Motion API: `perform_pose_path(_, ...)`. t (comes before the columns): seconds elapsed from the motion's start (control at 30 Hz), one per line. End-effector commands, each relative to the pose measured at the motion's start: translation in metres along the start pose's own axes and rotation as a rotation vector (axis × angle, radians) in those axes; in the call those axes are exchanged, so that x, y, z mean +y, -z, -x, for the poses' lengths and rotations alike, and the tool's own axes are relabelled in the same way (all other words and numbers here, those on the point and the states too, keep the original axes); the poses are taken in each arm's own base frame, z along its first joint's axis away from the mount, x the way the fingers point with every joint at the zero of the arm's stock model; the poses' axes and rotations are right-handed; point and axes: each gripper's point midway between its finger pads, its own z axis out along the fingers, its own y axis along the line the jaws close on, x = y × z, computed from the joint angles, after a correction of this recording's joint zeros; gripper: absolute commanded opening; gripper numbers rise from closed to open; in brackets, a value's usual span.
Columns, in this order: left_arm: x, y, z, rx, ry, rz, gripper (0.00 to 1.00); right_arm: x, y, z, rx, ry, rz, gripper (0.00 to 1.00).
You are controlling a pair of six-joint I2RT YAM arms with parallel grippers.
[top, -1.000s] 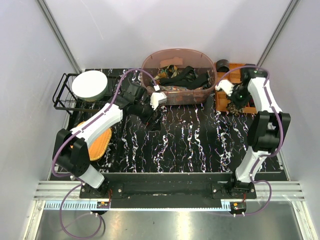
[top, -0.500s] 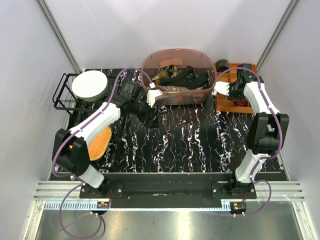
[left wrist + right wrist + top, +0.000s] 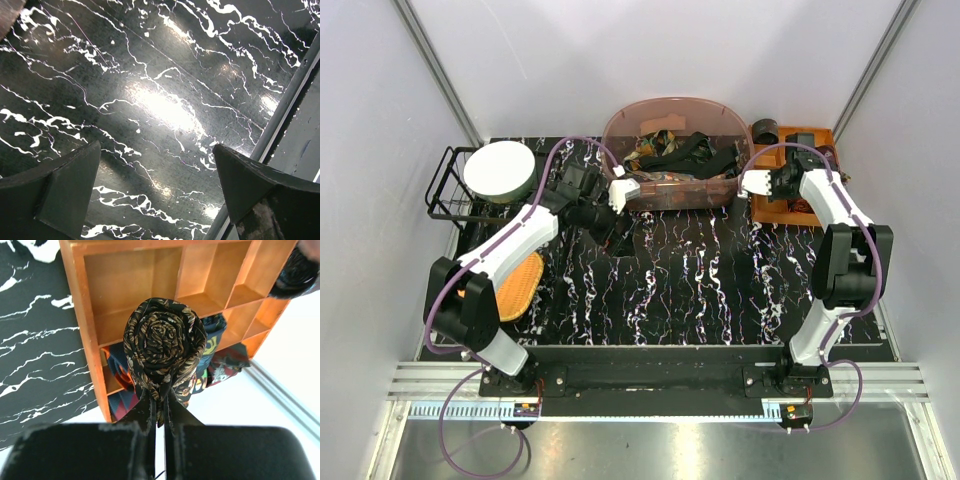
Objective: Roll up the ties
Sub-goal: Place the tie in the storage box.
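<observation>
A rolled dark brown tie with tan speckles is pinched between the shut fingers of my right gripper. It hangs over the orange wooden compartment box, whose near cells hold other patterned ties. In the top view the right gripper sits above that box. Loose ties lie heaped in the brown bin. My left gripper is open with nothing between its fingers, over bare black marbled table, just left of the bin's front.
A black wire rack holding a white bowl stands at the back left. An orange oval mat lies beside the left arm. A dark rolled tie sits at the box's far corner. A metal rail edges the table.
My right gripper has carried the rolled tie left and a little farther back over the box. The left gripper has shifted slightly left and back, still open.
</observation>
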Motion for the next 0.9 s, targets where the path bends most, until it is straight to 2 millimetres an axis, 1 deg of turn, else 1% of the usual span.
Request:
perform_pose_path(0.0,-0.004,0.005,0.007,-0.035,0.002,-0.018,0.99,-0.011,-0.001,0.008,0.005,0.05,-0.034,0.0)
perform_pose_path(0.13,-0.003,0.004,0.003,-0.033,0.016,-0.019,0.99,-0.004,-0.011,0.005,0.019,0.053,-0.01,0.0)
perform_pose_path(0.17,-0.003,0.004,0.003,-0.032,0.02,-0.021,0.99,-0.003,-0.014,0.019,0.007,0.077,-0.004,0.0)
perform_pose_path(0.27,-0.003,0.005,0.001,-0.034,0.023,-0.021,0.99,0.003,-0.021,0.023,0.011,0.092,0.013,0.0)
perform_pose_path(0.5,-0.002,0.007,-0.001,-0.036,0.033,-0.018,0.99,0.013,-0.045,0.024,0.038,0.109,0.046,0.0)
perform_pose_path(0.8,-0.001,0.009,-0.004,-0.034,0.039,-0.017,0.99,0.028,-0.059,0.021,0.055,0.158,0.096,0.0)
perform_pose_path(0.87,-0.002,0.009,-0.004,-0.035,0.037,-0.017,0.99,0.028,-0.063,0.021,0.055,0.154,0.098,0.0)
